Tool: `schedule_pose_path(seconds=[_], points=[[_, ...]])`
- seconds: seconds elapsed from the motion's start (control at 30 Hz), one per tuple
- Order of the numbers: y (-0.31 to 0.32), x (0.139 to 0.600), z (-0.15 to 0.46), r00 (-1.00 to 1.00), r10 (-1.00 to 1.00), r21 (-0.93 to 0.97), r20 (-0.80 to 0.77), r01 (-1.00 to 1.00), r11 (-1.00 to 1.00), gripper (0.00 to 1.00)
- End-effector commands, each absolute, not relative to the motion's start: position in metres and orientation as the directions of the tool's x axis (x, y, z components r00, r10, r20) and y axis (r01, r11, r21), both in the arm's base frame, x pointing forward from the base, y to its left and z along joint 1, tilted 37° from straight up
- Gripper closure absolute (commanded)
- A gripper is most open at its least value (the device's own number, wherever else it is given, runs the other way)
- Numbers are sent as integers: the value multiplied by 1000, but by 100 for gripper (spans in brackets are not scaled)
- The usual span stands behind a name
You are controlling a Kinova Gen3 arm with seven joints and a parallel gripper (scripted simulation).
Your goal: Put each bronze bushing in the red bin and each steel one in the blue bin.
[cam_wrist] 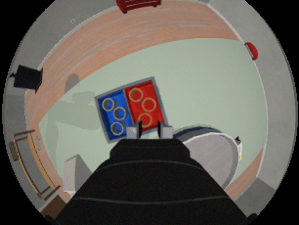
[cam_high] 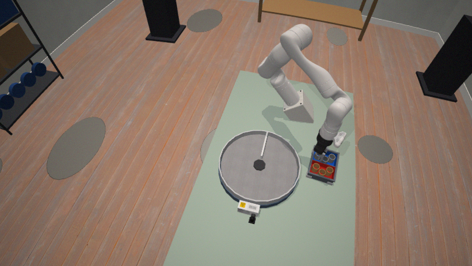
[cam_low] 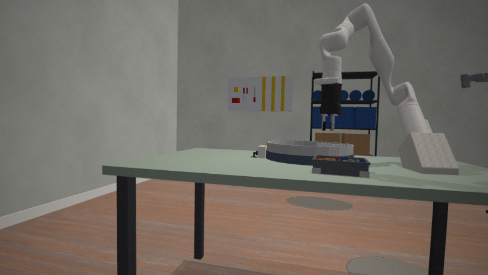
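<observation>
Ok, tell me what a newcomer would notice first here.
Probably the big round grey turntable on the pale green table. Next, the bright red bin and blue bin beside it, each holding three ring-shaped bushings, under the white arm.

The tray (cam_high: pixel 309 164) (cam_low: pixel 340 168) (cam_wrist: pixel 103 119) sits beside the turntable (cam_high: pixel 240 164) (cam_low: pixel 290 150) (cam_wrist: pixel 207 149).

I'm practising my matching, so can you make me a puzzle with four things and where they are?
1. bronze bushings
2. steel bushings
3. gripper
4. turntable

A. in the blue bin
B. holding nothing, above the table
C. in the red bin
D. beside the two bins

1-C, 2-A, 3-B, 4-D
</observation>
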State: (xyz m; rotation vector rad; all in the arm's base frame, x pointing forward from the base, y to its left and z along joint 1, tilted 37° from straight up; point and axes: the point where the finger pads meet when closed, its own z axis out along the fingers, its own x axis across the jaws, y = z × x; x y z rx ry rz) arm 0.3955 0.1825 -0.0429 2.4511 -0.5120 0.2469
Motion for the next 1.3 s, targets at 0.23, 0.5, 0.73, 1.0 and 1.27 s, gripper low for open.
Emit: schedule_pose_path(seconds=[0.23,0.5,0.73,1.0,1.27], points=[[184,396,-42,908,-301,533,293,-416,-737,0],[184,396,-42,908,-301,533,293,-416,-737,0],[184,396,-42,908,-301,533,293,-416,-737,0],[222,353,-36,908,-301,533,293,-416,-737,0],[222,353,-36,908,-301,533,293,-416,-737,0]])
